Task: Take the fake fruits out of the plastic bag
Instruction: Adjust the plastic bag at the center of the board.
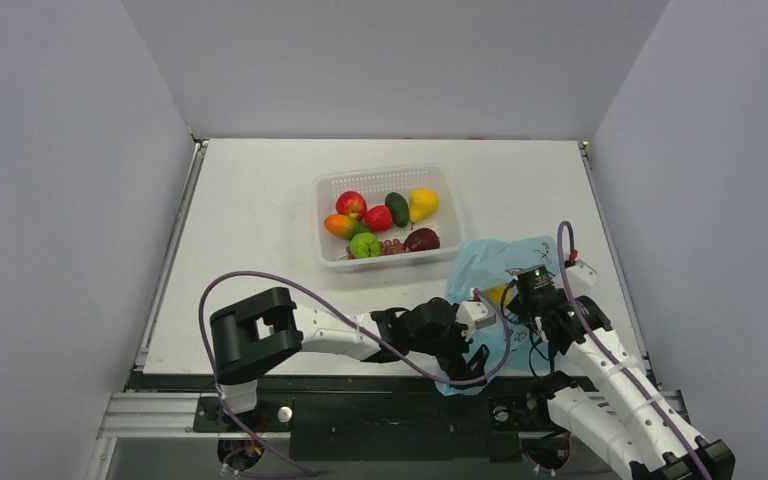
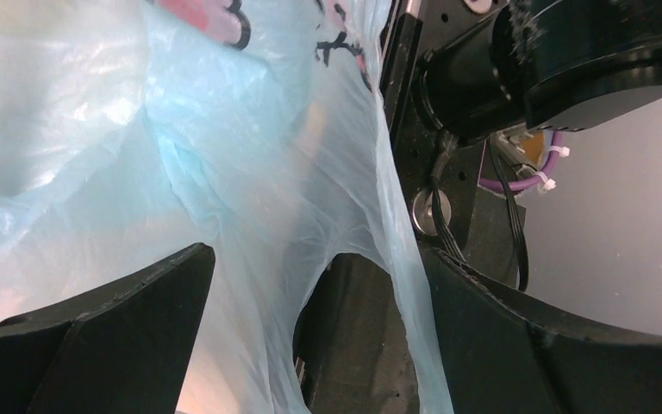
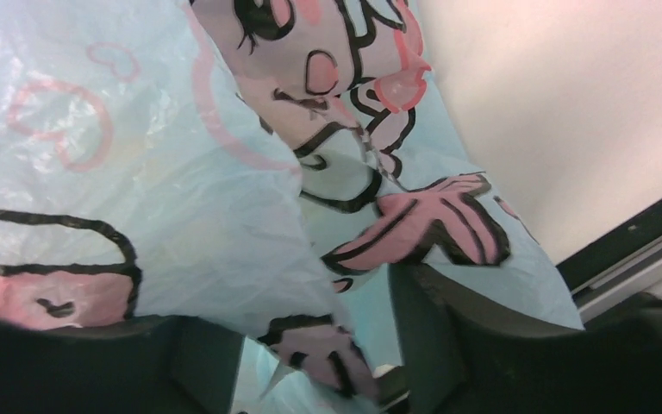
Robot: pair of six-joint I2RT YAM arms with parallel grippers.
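The light blue plastic bag (image 1: pixel 505 262) with pink-and-black prints lies crumpled at the front right of the table. A yellow fruit, probably the banana (image 1: pixel 497 293), shows through its mouth. The red apple (image 1: pixel 351 204), mango (image 1: pixel 341 226), lime (image 1: pixel 365 245) and dark purple fruit (image 1: pixel 422 240) lie in the white basket (image 1: pixel 380 178). My left gripper (image 1: pixel 478 358) is at the bag's near edge. In the left wrist view it (image 2: pixel 319 285) is open, with thin bag film (image 2: pixel 250 172) draped between the jaws. My right gripper (image 1: pixel 516 300) is over the bag, open (image 3: pixel 315 345) with printed film (image 3: pixel 224 216) between its fingers.
The basket also holds a yellow pear (image 1: pixel 422 204), a dark green avocado (image 1: pixel 397 209), a small red fruit (image 1: pixel 379 218) and grapes (image 1: pixel 392 246). The two grippers are close together at the table's front edge. The right arm's black body (image 2: pixel 569 69) shows in the left wrist view.
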